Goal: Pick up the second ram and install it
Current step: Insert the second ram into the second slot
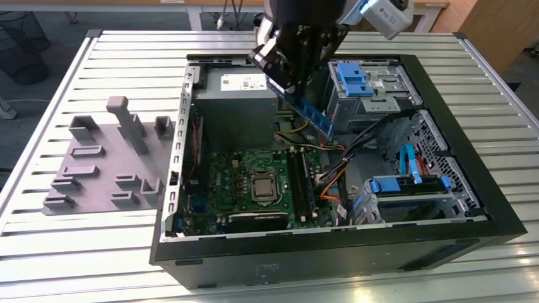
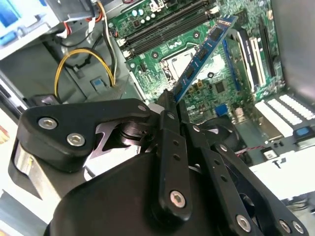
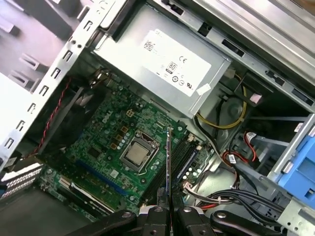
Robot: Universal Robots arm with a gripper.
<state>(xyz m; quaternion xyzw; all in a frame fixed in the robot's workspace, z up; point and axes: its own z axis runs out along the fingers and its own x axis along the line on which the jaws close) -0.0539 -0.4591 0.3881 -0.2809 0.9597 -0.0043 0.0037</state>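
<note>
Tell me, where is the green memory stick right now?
The second ram is clamped in the gripper, hanging above the open computer case in the exterior view, over the motherboard, beside the grey power supply.

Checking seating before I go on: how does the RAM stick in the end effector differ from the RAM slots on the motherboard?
The second ram is a thin green-and-blue board with black chips; the slots are long black channels. The ram hangs tilted in the air, clamped at one end by the end effector; the slots lie flat, fixed to the motherboard. In the first wrist view the ram shows edge-on above the slots, not seated. Both are long and narrow.
</note>
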